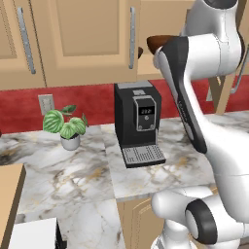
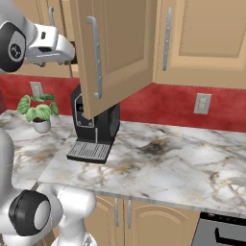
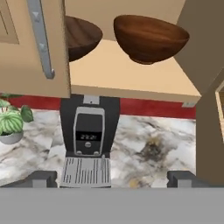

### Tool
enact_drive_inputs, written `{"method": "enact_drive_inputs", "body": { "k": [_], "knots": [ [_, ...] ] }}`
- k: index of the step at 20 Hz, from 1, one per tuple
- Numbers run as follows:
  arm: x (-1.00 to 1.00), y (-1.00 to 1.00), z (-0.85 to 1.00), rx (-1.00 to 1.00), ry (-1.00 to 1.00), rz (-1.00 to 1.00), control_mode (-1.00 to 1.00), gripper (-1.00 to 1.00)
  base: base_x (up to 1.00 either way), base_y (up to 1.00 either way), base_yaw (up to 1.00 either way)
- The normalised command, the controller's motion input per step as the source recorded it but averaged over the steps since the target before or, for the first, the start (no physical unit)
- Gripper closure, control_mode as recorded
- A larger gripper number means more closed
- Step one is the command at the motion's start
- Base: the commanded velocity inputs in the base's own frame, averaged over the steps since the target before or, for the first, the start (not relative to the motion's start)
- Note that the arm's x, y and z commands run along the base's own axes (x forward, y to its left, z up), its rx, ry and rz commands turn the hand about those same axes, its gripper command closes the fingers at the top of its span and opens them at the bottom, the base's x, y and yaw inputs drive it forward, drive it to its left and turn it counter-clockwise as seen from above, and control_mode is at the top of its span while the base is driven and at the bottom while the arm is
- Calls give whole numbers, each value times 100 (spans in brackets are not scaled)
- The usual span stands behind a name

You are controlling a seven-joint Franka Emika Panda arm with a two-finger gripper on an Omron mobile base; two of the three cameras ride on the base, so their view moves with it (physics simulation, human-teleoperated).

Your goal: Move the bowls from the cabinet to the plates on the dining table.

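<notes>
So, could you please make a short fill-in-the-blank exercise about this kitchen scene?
1. The two bowls stand on the shelf of the open ____.
2. Below that shelf, on the marble counter, stands a black ____ machine.
3. The potted plant is on the machine's ____ side in the left base view.
4. The gripper is ____ and holds nothing.

Missing words: cabinet; coffee; left; open

Wood, marble and dark plastic surfaces

The two bowls, one dark brown [image 3: 81, 37] and one reddish brown [image 3: 150, 38], are glossy wood grain, resting on the smooth matt tan shelf of the wooden cabinet [image 3: 131, 74], whose door carries a brushed silver metal handle [image 3: 40, 37]. The table [image 1: 73, 170] is polished white-grey marble with dark and gold veins. The coffee machine [image 1: 137, 121] looks like matt black plastic with a ribbed grey drip tray. The plant's pot [image 1: 70, 141] is smooth white.
</notes>
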Motion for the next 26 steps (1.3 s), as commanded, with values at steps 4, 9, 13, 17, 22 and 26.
{"method": "enact_drive_inputs", "body": {
  "k": [4, 9, 13, 17, 22, 26],
  "knots": [
    [-24, -42, 0, -14, 4, -2, -100, -100, 0, 0, 0],
    [-19, -45, -14, -18, 10, -5, -100, -100, 0, 0, 0],
    [2, -10, -28, -23, 11, -9, -100, -100, 0, 0, 0],
    [21, 0, -15, -20, 4, -6, -100, -100, 0, 0, 0],
    [12, -2, -22, -23, 6, -9, -100, -100, 0, 0, 0],
    [-2, -29, -15, -27, 16, -15, -100, -100, 0, 0, 0]
  ]
}}
